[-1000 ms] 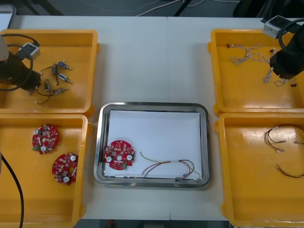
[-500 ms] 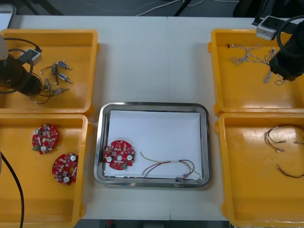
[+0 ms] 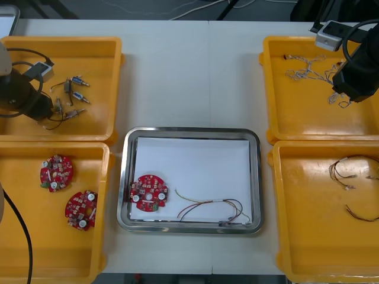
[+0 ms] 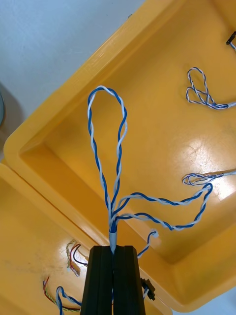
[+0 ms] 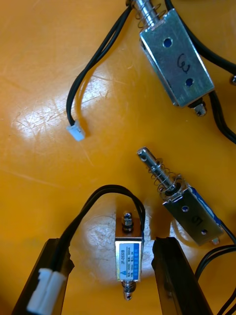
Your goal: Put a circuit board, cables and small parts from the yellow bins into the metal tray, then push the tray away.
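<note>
Right far bin (image 3: 269,89): the right gripper (image 4: 112,248) hangs over it, fingers pressed together on a blue-white cable (image 4: 104,89) whose loop rises beyond the fingertips. Left far bin (image 3: 112,89): the left gripper (image 5: 112,241) sits low inside, fingers spread. The tray (image 3: 189,131) lies between the two grippers, nearer the robot (white inside). It holds a board (image 3: 148,193) and a red-yellow cable (image 3: 213,208). A small part (image 5: 129,256) lies between the left fingers, touched by neither.

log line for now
left gripper open around small metal part | right gripper shut on blue and white cable | tray holds circuit board
</note>
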You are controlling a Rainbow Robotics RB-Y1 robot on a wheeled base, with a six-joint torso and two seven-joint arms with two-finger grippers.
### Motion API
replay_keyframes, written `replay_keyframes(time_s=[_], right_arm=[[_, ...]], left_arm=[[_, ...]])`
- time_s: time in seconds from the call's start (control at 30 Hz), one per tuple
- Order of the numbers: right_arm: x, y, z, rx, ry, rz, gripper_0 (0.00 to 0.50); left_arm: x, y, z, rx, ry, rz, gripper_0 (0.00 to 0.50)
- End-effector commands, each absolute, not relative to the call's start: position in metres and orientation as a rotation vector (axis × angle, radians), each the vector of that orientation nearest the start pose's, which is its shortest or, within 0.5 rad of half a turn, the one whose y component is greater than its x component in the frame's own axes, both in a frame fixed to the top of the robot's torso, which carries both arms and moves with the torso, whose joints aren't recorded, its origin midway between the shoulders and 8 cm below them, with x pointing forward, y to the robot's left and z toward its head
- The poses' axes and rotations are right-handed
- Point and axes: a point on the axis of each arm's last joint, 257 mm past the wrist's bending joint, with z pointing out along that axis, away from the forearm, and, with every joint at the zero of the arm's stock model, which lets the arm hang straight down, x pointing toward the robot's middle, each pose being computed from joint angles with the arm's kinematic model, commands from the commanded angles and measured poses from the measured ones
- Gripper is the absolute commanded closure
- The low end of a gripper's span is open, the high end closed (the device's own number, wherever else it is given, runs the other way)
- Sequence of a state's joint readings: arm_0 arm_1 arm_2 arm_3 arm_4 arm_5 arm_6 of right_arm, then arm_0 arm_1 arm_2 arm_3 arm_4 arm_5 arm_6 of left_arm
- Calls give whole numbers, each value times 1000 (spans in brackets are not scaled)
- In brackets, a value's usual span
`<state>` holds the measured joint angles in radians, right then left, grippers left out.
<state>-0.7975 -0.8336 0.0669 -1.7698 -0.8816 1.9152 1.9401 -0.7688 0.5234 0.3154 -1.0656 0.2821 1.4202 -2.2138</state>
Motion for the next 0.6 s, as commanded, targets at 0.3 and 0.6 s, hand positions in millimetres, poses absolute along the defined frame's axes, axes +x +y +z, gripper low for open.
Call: replay_keyframes(time_s=[0.3,0.6], right_arm=[[489,-309,-54,-1069,2410,-282,500],[489,-309,-54,-1069,2410,-282,500]], left_arm=[[579,432,-215,701,2515,350,500],[577,429,-210,705,2515,333,500]])
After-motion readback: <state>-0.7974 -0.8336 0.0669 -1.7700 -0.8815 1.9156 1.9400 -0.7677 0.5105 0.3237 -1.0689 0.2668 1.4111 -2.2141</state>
